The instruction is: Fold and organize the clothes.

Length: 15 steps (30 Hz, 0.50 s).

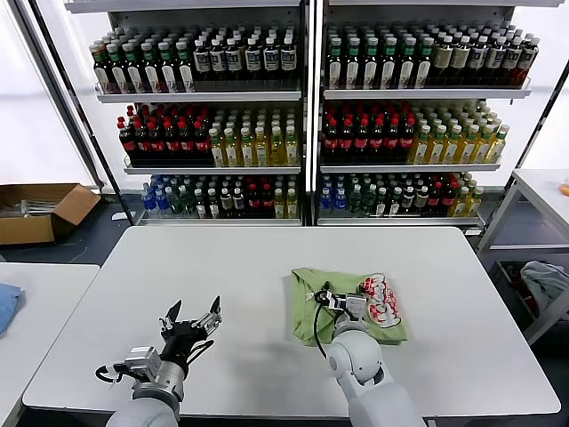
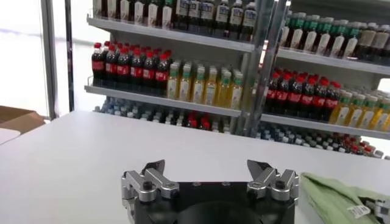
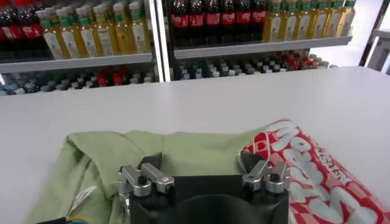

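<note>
The light green polo shirt [image 1: 311, 298] lies folded into a compact bundle right of the table's middle, its red-and-white printed patch [image 1: 380, 298] facing up on its right half. My right gripper [image 1: 342, 301] is open and empty, low over the bundle's middle. In the right wrist view its spread fingertips frame the green fabric [image 3: 183, 152], with the patch [image 3: 304, 176] beside one finger. My left gripper [image 1: 191, 318] is open and empty over bare table at the front left, well apart from the shirt. The shirt's edge [image 2: 329, 192] shows in the left wrist view.
The white table [image 1: 222, 267] stands before shelves of bottles [image 1: 311, 116]. A second table with a blue cloth [image 1: 7, 302] is at the left. A cardboard box [image 1: 40, 209] lies on the floor at far left. A grey-white cloth heap [image 1: 542, 280] lies at the right.
</note>
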Each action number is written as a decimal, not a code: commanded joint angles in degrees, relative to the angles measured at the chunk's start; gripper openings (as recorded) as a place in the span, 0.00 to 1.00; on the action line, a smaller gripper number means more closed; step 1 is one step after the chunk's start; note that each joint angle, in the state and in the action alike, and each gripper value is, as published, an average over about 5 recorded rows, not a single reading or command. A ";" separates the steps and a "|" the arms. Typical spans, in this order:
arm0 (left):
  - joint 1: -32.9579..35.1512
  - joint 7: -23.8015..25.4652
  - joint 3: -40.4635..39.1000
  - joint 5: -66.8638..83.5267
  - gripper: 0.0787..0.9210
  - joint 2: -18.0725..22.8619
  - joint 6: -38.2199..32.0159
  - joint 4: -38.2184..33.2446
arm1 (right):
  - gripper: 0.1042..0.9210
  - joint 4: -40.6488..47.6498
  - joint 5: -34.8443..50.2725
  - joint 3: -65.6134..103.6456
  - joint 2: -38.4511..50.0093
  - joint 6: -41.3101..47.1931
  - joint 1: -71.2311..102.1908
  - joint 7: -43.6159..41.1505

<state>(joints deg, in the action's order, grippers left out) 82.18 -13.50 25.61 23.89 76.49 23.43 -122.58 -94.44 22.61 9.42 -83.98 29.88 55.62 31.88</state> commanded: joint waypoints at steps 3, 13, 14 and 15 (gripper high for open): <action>1.35 0.24 0.43 0.00 0.88 0.01 -0.15 -1.21 | 0.88 0.04 1.51 0.40 -1.27 -0.27 0.63 -0.30; 2.52 0.38 -0.43 -0.88 0.88 1.20 -0.51 -2.38 | 0.88 -11.97 -6.43 1.79 1.74 -4.28 3.81 -3.60; 2.60 0.41 -0.51 -1.05 0.88 1.26 -0.57 -2.38 | 0.88 -12.35 -6.48 2.21 2.03 -4.23 4.36 -3.44; 2.65 0.45 -0.59 -1.20 0.88 1.31 -0.62 -2.36 | 0.88 -12.42 -6.25 2.71 2.30 -4.17 4.83 -3.17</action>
<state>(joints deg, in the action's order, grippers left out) 84.29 -13.17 25.36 23.28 77.35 23.00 -124.62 -98.89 20.86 10.62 -83.49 27.70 57.48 29.87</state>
